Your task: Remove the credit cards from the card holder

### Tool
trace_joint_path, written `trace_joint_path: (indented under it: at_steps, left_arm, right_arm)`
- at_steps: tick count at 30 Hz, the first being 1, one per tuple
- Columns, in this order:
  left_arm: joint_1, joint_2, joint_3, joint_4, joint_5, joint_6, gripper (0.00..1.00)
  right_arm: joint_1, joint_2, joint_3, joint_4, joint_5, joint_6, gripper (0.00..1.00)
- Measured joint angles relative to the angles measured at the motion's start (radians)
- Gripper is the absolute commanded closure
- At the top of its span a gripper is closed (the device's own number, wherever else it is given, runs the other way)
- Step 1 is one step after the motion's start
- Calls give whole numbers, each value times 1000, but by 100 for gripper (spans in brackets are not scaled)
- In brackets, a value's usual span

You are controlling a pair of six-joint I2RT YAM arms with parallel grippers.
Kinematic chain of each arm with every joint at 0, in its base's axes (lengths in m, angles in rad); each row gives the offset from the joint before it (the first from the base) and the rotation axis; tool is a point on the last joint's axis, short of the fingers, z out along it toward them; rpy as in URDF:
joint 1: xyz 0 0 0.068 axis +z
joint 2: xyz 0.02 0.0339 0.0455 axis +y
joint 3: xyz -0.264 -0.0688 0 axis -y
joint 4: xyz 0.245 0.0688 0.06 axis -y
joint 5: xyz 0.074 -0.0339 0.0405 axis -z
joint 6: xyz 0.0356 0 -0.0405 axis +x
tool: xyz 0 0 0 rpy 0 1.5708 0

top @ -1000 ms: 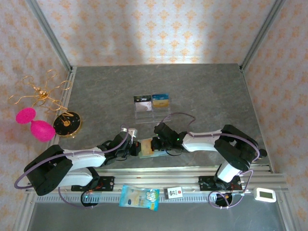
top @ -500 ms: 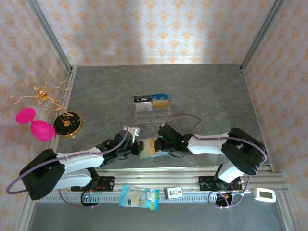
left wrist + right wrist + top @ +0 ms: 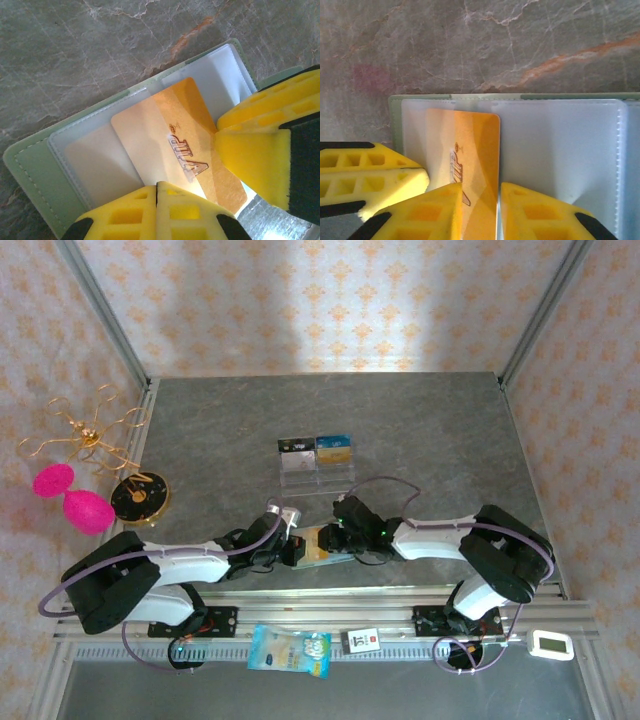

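Note:
The sage-green card holder [image 3: 305, 553] lies open near the table's front edge, its clear pockets [image 3: 560, 150] facing up. A gold credit card [image 3: 175, 145] marked VIP lies across the pockets. My left gripper [image 3: 158, 192] is shut, its tips at the card's long edge, with the card pinched between them. My right gripper [image 3: 481, 210] stands slightly open over the card [image 3: 470, 145], whose right edge runs through the gap. In the top view the left gripper [image 3: 291, 546] and right gripper [image 3: 343, 540] flank the holder.
A clear acrylic rack [image 3: 316, 475] with a dark card and a blue card stands mid-table. A black and gold dish [image 3: 139, 498], pink shapes [image 3: 75, 498] and a gold wire ornament [image 3: 85, 435] sit at the left. A blue packet [image 3: 290, 650] lies on the front rail.
The right gripper's fingers have parted from shut to a narrow gap. The left arm has pushed forward and right toward the holder. The holder has shifted slightly.

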State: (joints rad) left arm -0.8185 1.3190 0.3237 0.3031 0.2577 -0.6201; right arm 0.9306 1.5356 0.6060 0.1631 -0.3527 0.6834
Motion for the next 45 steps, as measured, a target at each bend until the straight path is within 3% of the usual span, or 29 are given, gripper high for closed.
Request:
trace_joint_path:
  at_steps: [5,11,22,27,29,34,39,45]
  left_arm:
    - [0,22,1,29,12,0,100]
    - [1,24,1,34,15,0,100]
    - [21,-10,3,0,26,2,100]
    - [74,-202,8,-1,31,-5,66]
    - [107,-271,11,45,38,-20,60]
    - [159,-359,4,258,45,-119,50]
    - [158,-356,-19,495,42,-231,49]
    - [158,-315,-19,649,41,-300,49]
  right_arm:
    - [-6,24,0,25,-30,-5,81]
    - [-13,14,-1,24,-26,-2,100]
    - [-68,-249,-87,-82,82,-24,100]
    - [-68,-433,-87,-63,121,-86,100]
    - [-68,-489,-87,-16,145,-95,100]
    - [-68,-558,-124,215,224,-63,100]
    - [-68,-541,-160,433,258,-2,100]
    - [-64,-498,-160,610,260,56,100]
